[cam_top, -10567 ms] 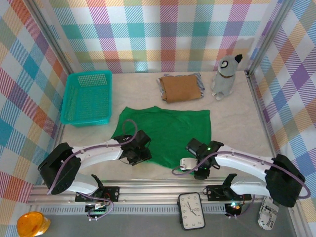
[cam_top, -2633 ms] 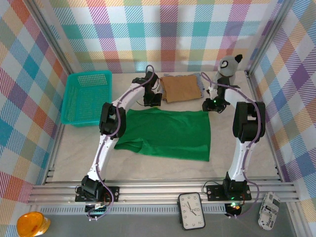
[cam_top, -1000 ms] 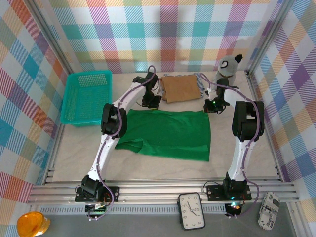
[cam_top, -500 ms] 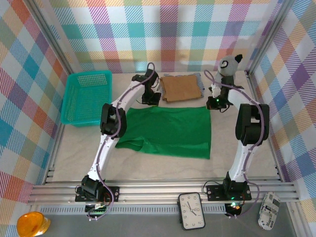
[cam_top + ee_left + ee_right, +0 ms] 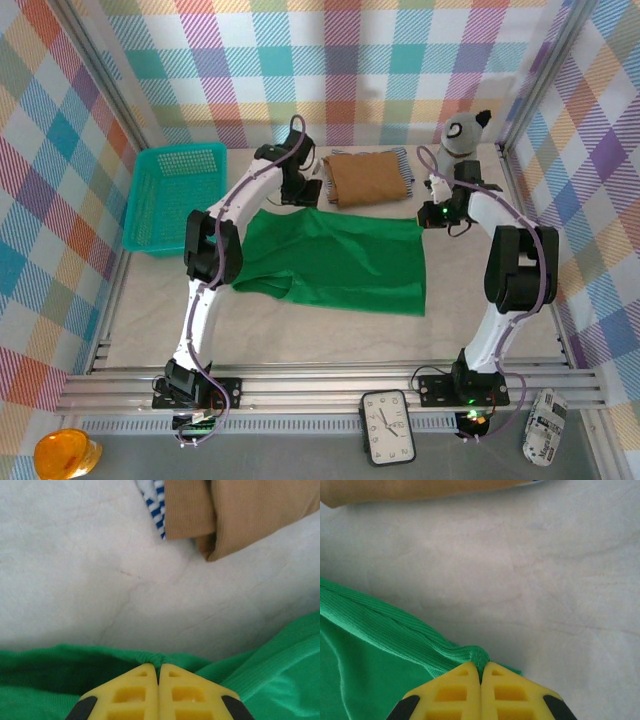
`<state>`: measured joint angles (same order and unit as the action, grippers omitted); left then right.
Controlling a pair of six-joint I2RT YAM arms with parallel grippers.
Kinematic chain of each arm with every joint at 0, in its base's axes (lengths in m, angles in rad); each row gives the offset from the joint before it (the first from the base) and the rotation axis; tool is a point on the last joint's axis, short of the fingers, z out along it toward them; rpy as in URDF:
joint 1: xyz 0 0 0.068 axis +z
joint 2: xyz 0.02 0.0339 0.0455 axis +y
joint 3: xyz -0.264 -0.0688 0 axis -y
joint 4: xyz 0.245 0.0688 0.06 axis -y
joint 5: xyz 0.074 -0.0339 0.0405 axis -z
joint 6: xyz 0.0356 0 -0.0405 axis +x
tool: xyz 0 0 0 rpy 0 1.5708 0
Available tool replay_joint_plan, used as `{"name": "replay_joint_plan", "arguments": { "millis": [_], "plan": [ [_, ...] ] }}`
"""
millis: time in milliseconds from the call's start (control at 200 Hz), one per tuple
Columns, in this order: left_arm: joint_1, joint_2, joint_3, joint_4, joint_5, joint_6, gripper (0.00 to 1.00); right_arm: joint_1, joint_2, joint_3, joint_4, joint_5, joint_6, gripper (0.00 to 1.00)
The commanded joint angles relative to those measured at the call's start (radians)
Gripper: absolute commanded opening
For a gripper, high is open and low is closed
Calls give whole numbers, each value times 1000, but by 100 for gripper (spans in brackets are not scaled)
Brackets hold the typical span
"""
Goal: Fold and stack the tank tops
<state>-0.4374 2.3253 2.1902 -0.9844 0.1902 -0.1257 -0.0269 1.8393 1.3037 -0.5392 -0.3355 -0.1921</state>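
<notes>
The bright green tank top (image 5: 335, 262) lies spread mid-table, its far edge raised. My left gripper (image 5: 306, 196) is shut on the far edge, well in from its left end, and the yellow fingertips (image 5: 145, 680) pinch a bunched green hem (image 5: 158, 658). My right gripper (image 5: 431, 214) is shut on the far right corner, where green ribbed cloth (image 5: 395, 632) runs into the closed fingertips (image 5: 497, 680). Just beyond lies the folded tan-brown tank top (image 5: 367, 178) on the navy-and-white striped one (image 5: 405, 161). Both also appear in the left wrist view, as tan cloth (image 5: 240, 510) and a striped edge (image 5: 152, 497).
A teal mesh basket (image 5: 176, 196) stands at the back left. A grey-and-white plush toy (image 5: 462, 134) sits in the back right corner, close to my right arm. Checked walls close in the table on three sides. A clock (image 5: 388, 427) lies below the front rail.
Both grippers stay shut on the green top's far edge and have lifted it. The cloth has shifted a little left and back, and the arms' elbows have swung outward.
</notes>
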Motion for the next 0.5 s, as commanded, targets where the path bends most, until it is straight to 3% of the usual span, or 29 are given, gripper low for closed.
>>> {"name": "replay_joint_plan", "arguments": {
  "millis": [0, 335, 495],
  "plan": [
    [-14, -52, -80, 46, 0, 5, 5, -3, -68, -42, 8, -43, -27, 5],
    [-50, -120, -260, 153, 5, 5, 7, 9, -171, -222, 18, -36, -15, 5],
    [-61, -173, -373, 204, -21, 3, 8, 10, -184, -275, 10, 26, -26, 5]
  ]
}}
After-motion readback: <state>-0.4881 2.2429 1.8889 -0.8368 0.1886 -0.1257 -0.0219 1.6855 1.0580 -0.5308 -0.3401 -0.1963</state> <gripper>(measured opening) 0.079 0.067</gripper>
